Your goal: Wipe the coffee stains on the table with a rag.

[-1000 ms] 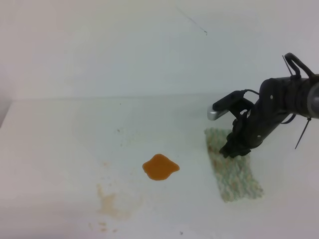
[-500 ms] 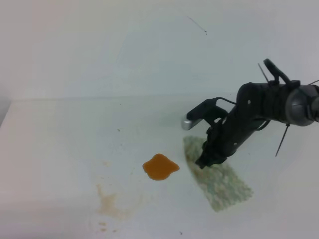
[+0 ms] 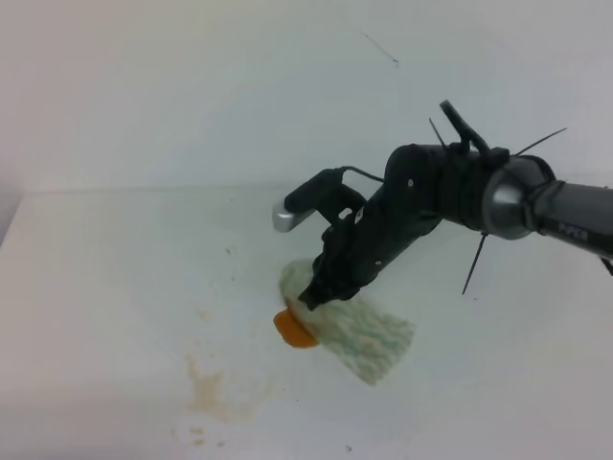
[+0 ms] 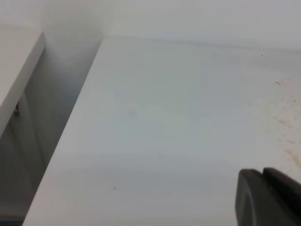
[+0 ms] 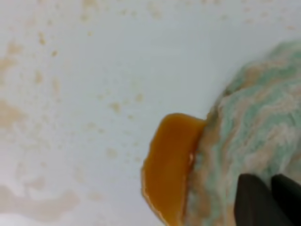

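Observation:
The coffee stains (image 3: 290,330) are one glossy orange-brown blob on the white table (image 3: 115,268); its right part lies under the rag. The pale green-white rag (image 3: 359,333) is flecked with brown and spreads to the blob's right. My right gripper (image 3: 320,293) is shut on the rag's near-left edge and presses it down at the blob. In the right wrist view the rag (image 5: 249,127) touches the blob (image 5: 168,165), beside the dark fingertips (image 5: 256,200). In the left wrist view my left gripper (image 4: 263,181) shows only as dark tips held together, over bare table (image 4: 164,117).
A pale tan dried smear (image 3: 213,391) with small specks lies left of and nearer than the blob. In the left wrist view the table's left edge (image 4: 70,127) drops to a gap, with another white surface (image 4: 19,66) beyond it. A white wall stands behind.
My right gripper has dragged the rag leftward across the table, from well right of the blob to its right side. The rag now covers part of the blob.

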Controlling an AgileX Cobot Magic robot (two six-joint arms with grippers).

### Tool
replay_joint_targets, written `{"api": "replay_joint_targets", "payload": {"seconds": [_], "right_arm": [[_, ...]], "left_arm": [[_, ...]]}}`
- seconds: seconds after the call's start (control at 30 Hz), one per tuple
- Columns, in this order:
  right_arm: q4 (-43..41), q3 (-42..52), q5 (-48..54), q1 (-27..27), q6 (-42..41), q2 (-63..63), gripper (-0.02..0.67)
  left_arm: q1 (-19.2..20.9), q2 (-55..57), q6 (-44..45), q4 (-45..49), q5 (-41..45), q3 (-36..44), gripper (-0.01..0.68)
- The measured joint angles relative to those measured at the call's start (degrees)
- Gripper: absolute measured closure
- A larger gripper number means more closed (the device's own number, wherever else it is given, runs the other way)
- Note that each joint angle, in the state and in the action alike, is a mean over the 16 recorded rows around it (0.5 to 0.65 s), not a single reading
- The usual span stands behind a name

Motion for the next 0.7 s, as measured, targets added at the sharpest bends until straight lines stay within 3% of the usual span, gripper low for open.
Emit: {"api": "replay_joint_targets", "payload": {"seconds": [0.7], "right_arm": [[6.03,-4.78,1.64,5.13,0.46,5.29,0.603]], "left_arm": [[-0.02,-0.58,0.0,0.0,-0.31,0.81,0.674]]}}
